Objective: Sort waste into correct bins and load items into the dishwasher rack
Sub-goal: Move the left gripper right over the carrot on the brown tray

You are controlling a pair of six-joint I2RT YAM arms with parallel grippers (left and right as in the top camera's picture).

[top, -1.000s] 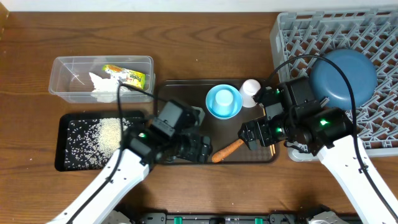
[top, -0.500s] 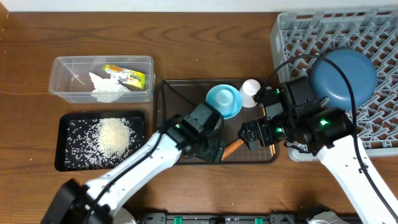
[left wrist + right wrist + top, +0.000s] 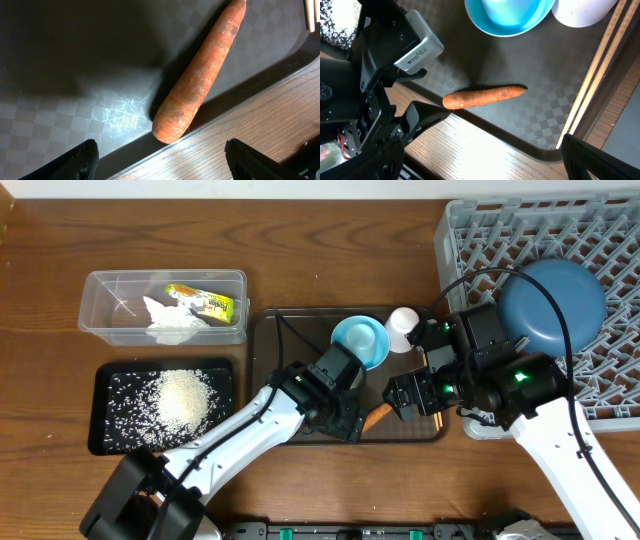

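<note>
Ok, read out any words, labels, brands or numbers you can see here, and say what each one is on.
No text can be read.
Crinkled green-yellow foil wrapper in the clear rectangular plastic tub: print on it, too small to read.
Grey box on the left arm: lines of small print, too blurred to read.

The overhead view is bright, even and sharp, with only soft, short shadows on the wooden table [image 3: 330, 250]. The left wrist view is dim: the carrot [image 3: 200, 80] throws a dark shadow to its left on the brown tray [image 3: 60, 65], white glare sits by its blunt end, and the fingertips [image 3: 75, 162] of the left gripper [image 3: 159, 165] are black blurs. The right wrist view is brighter and crisp at centre, dark in its near corners.
</note>
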